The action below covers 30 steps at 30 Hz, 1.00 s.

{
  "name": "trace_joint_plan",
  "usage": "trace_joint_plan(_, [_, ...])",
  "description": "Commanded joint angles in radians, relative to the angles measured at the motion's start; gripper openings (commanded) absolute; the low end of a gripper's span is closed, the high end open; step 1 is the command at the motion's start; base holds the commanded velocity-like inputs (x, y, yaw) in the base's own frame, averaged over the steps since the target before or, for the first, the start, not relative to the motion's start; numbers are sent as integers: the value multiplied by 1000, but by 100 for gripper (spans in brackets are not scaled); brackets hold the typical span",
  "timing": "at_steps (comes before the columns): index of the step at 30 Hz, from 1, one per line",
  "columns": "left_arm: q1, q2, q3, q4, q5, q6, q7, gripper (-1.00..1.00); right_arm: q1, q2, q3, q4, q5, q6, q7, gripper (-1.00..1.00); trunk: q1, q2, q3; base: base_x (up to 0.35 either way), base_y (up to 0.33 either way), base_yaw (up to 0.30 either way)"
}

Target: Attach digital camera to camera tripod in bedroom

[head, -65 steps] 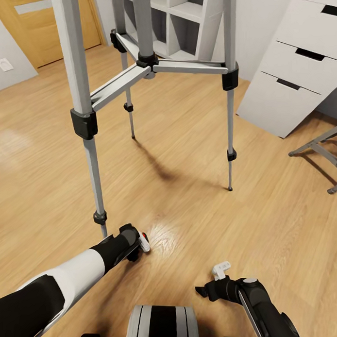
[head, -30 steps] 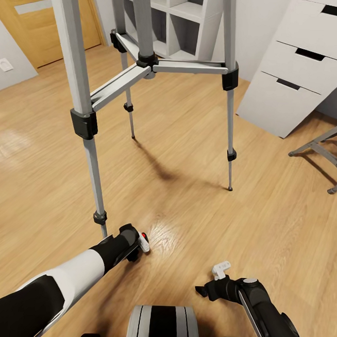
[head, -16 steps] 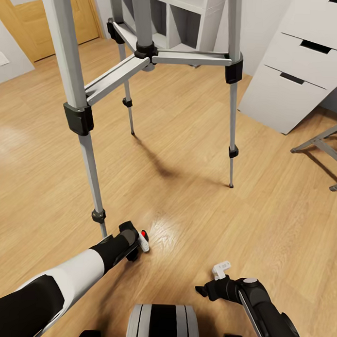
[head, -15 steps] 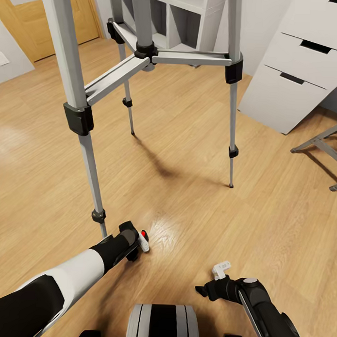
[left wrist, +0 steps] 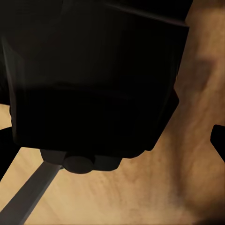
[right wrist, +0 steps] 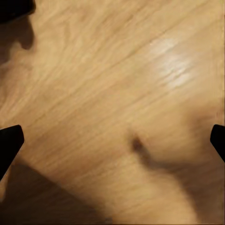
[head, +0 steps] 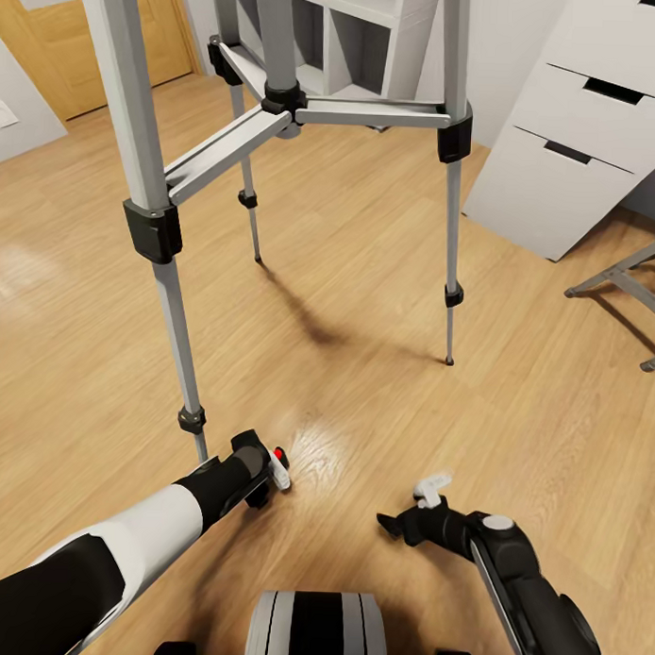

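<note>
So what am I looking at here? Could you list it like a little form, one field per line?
room: bedroom with plank floor, wooden door, white shelves, white drawers
tripod: stands on the floor ahead of the robot; its head is above the picture
camera: black, held in the left gripper, low, beside the nearest tripod leg
red button: shows at that gripper's tip
right gripper: open, nothing in it, above bare floor
stool: grey legs at the right edge
</note>
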Motion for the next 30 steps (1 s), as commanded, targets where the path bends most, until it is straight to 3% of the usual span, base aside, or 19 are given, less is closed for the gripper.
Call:
trace_joint_plan(1, [-1,0,-5,-1,-3,3,-6,100,9,0,-2,-32,11,7,8,100,0,0,-1,0,0,0])
trace_joint_plan(9, [-2,0,-5,-1,-3,3,-6,100,43,1,-28,-129,9,22,7,100,0,0,-1,0,0,0])
trace_joint_plan(30, [-2,1,-4,-2,-3,3,-2,100,54,2,-36,-156,10,26,7,100,0,0,-1,0,0,0])
